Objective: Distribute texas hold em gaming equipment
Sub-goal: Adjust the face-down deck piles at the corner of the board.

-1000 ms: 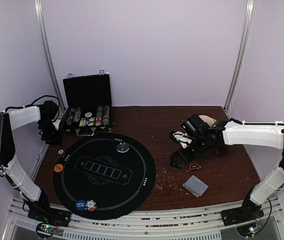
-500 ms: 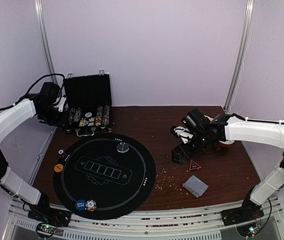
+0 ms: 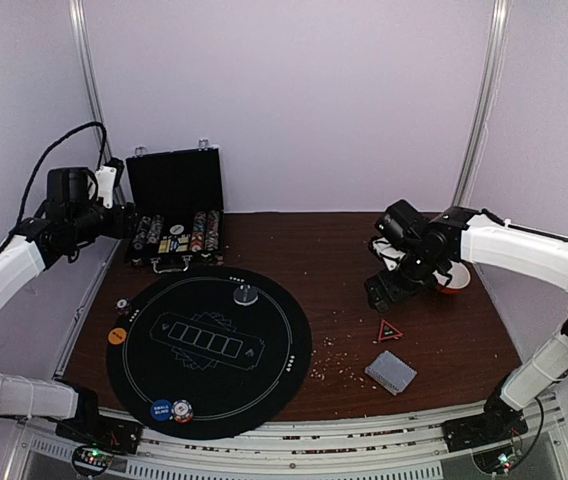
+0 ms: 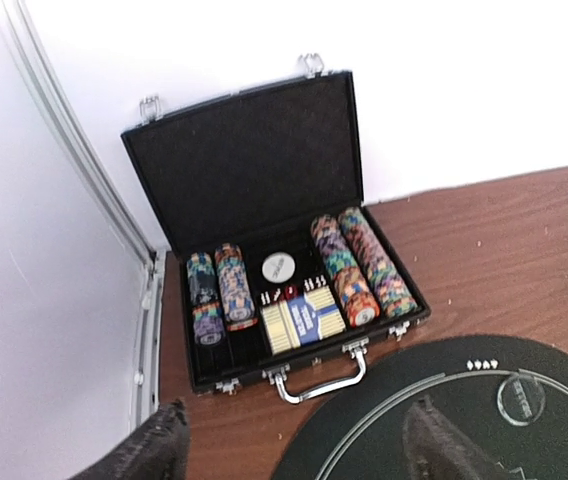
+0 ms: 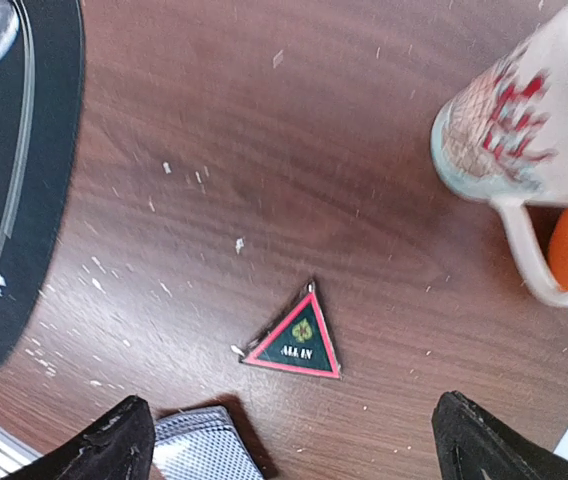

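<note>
The grey-blue-backed card deck point(image 3: 391, 372) lies on the wood at the right, with its corner point(image 5: 199, 447) just inside my right gripper's left finger. On or beside the black round mat point(image 3: 264, 370) lie an orange disc point(image 3: 116, 336), a blue disc point(image 3: 161, 409), a red-white disc point(image 3: 182, 409), a small black-white disc point(image 3: 122, 304) and a clear grey disc point(image 3: 246, 294). My right gripper point(image 5: 292, 410) hangs open above a red-edged triangular "ALL IN" marker point(image 5: 297, 340) and holds nothing. My left gripper point(image 4: 297, 420) is open and empty, raised in front of the chip case.
The open black hinged case point(image 4: 254, 150) with chip rows and boxed cards stands at the back left, against the wall. A white patterned mug point(image 5: 524, 130) stands right of the right gripper. Crumbs dot the wood near the mat's right edge.
My left arm has risen and swung back from the table's left edge to face the case, its jaws opening wider. The right arm has drawn back and up to the right.
</note>
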Robot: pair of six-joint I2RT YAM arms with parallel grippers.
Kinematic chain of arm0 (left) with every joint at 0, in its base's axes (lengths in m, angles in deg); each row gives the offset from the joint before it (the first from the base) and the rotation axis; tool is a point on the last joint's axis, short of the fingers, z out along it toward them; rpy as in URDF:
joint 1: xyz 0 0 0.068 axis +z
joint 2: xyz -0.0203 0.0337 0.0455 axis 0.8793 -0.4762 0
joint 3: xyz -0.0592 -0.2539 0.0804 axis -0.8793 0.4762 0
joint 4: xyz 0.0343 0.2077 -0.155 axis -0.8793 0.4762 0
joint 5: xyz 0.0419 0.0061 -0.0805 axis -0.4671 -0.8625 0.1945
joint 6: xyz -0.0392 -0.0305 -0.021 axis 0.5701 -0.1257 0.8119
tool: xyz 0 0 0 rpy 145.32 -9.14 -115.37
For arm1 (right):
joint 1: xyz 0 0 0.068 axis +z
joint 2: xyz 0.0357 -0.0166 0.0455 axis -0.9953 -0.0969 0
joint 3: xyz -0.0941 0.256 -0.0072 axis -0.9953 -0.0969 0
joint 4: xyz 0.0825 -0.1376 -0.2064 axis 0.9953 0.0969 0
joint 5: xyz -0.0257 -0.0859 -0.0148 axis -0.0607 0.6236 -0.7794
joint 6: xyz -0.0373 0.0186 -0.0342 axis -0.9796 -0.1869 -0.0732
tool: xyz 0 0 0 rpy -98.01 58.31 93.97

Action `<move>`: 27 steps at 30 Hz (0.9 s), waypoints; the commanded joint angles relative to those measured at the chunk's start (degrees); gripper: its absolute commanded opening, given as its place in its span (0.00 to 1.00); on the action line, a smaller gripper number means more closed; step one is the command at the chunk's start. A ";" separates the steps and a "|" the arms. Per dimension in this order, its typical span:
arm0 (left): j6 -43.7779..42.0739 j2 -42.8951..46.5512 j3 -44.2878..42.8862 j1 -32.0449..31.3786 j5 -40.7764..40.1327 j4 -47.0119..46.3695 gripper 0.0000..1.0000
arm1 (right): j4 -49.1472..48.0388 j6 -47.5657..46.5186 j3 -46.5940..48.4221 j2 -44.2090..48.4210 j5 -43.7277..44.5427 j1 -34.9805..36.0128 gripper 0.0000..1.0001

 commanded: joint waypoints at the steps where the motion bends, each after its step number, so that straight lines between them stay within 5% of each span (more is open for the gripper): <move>1: 0.44 2.39 5.90 0.21 2.82 -15.82 0.81 | 5.80 -1.06 5.36 -1.67 -0.88 -0.44 1.00; 10: 4.65 3.76 13.71 0.25 3.57 -22.34 0.87 | 15.69 -2.63 8.81 -2.31 -4.21 0.04 1.00; 27: 2.92 5.52 17.18 0.03 4.38 -24.89 0.87 | 14.06 6.86 -9.31 -5.23 -6.97 10.91 1.00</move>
